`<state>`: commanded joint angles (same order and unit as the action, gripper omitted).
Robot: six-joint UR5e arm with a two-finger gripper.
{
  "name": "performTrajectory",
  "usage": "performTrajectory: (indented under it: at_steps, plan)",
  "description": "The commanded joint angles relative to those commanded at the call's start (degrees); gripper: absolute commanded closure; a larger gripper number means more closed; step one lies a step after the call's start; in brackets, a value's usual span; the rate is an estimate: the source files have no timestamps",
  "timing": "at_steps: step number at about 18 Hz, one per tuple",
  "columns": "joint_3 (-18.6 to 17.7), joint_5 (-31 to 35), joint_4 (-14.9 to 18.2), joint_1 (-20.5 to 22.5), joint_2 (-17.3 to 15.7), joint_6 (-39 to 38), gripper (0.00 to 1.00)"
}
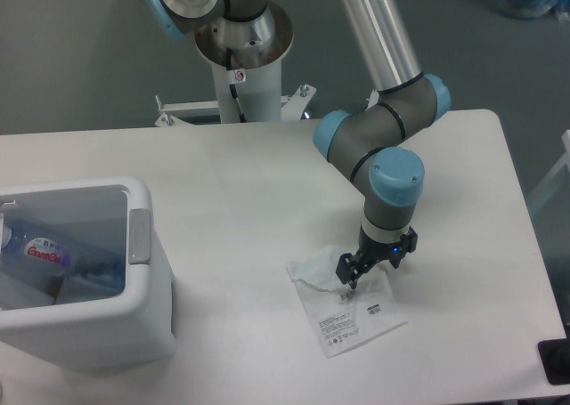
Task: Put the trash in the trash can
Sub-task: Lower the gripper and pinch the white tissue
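- Bag (pixel 347 311), thin whitish plastic w/ small printed label, lies flat on the white table (pixel 249 182), well to the right of the bin (pixel 98 325), toward the table's front edge.
- Bag's label end points away from the bin, toward the front-right; its crumpled end is the corner nearer the bin and farther back.
- Gripper (pixel 349 284) is down over the bag's upper middle, pointing straight down, fingertips at or touching the plastic.
- Fingers are spread wide open and haven't pinched the bag; bag is flat on the table, not lifted.
- Arm (pixel 392 178) w/ grey links and blue joint caps comes in from the top, elbow bent above the bag, wrist vertical.
- Bin is a boxy white plastic one w/ thick walls and rounded corners, at the table's left edge, open top, partly cut off by the picture's edge.
- Bottle (pixel 53 254), clear w/ bluish tint and a red-lettered label, lies on its side inside the bin.
- Robot's base post (pixel 240 76) stands behind the table, right of the bin and farther back.
- Bag and bin are well apart; bare table between them.
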<state>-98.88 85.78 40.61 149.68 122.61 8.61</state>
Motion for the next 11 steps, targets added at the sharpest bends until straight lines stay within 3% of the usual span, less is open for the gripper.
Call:
performTrajectory:
  at_steps: [11]
  plan:
    - [-0.18, 0.0, -0.09, -0.44, 0.35, 0.09, 0.07]
